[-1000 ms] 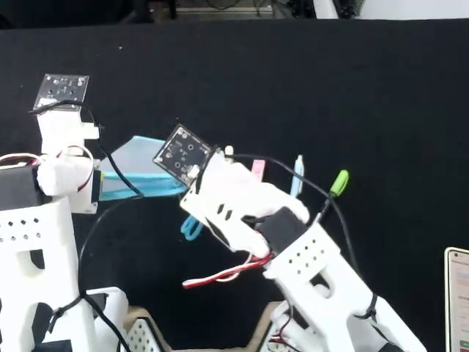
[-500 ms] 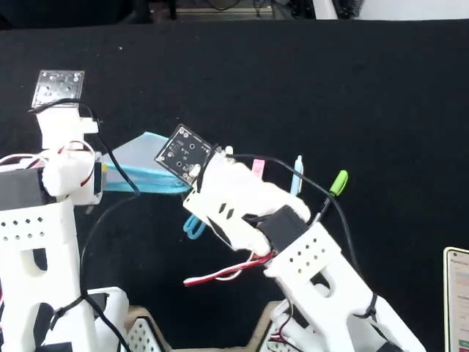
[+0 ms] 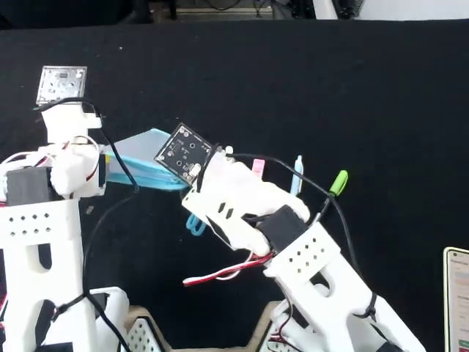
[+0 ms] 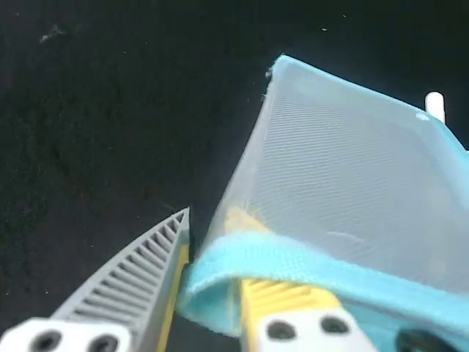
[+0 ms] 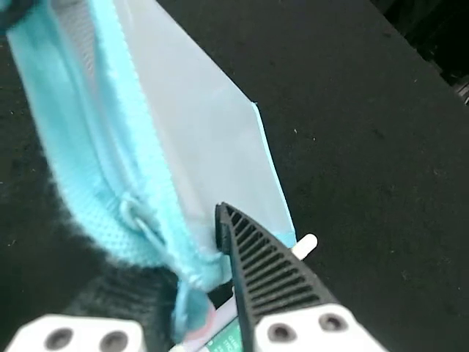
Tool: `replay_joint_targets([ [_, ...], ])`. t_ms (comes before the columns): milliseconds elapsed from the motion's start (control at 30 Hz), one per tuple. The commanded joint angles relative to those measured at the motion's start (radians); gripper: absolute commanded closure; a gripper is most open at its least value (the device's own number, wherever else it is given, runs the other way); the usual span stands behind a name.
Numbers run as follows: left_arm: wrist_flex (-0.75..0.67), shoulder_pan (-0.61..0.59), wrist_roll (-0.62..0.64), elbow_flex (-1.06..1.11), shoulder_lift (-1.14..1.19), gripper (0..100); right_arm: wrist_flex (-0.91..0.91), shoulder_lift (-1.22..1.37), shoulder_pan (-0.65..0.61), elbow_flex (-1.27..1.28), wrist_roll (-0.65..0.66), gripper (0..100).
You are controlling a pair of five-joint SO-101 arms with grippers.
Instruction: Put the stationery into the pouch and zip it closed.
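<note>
1. the pouch (image 3: 146, 150) is light blue and see-through. in the high view it is at about 9 o'clock on the black table (image 3: 352, 88), stretched between the two arms.
2. the left gripper (image 4: 209, 227) is closing on one end of the pouch. its grey jaw and its yellow jaw are close together, and the blue zip band (image 4: 308, 264) is loose between them.
3. the right gripper (image 5: 187, 275) is at the other end of the pouch, at 3 o'clock from the left one. the pouch's corner touches it, but we cannot tell if it grips or not.
4. the zip pull (image 5: 138, 213) hangs on the band near that corner.
5. three pens lie on the table at 3 o'clock from the pouch, outside it: a pink pen (image 3: 258, 167), a blue pen (image 3: 296, 176) and a green pen (image 3: 338, 182). they lie side by side, a little apart.
6. a small blue loop (image 3: 194, 224) lies at 6 o'clock from the pouch end by the right gripper, partly under that arm.
7. a white stick tip (image 3: 229, 150) pokes out just past the same end.
</note>
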Motion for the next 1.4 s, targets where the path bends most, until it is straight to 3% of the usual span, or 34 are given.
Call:
replay_joint_targets([
  [0, 0.127, 0.001, 0.011, -0.125, -0.02, 97, -0.066, -0.036, 0.023, -0.016, -0.02, 98.7],
  [167, 0.301, 0.001, 0.011, -0.254, -0.069, 97, -0.092, 0.022, 0.002, -0.025, -0.021, 98.4],
  [300, 0.318, -0.005, 0.011, -0.248, -0.074, 97, -0.068, 0.122, -0.017, -0.061, -0.021, 97.5],
  [500, 0.284, 0.001, 0.003, -0.182, -0.072, 96, 0.244, 0.108, -0.048, -0.203, -0.015, 74.0],
  [767, 0.221, 0.001, 0.003, -0.165, -0.072, 96, 0.681, -0.033, -0.086, -0.558, -0.015, 76.5],
  [933, 0.193, 0.001, 0.003, -0.104, -0.072, 97, 0.721, -0.008, 0.146, -0.634, -0.028, 76.5],
  [1067, 0.161, -0.004, 0.003, -0.035, -0.083, 97, 0.601, 0.11, 0.382, -0.564, -0.196, 76.6],
  [1167, 0.152, 0.002, 0.011, -0.005, -0.083, 97, 0.537, 0.246, 0.465, -0.501, -0.321, 76.6],
  [1367, 0.141, 0.002, 0.097, 0.033, -0.083, 97, 0.431, 0.527, 0.608, -0.447, -0.41, 76.6],
])
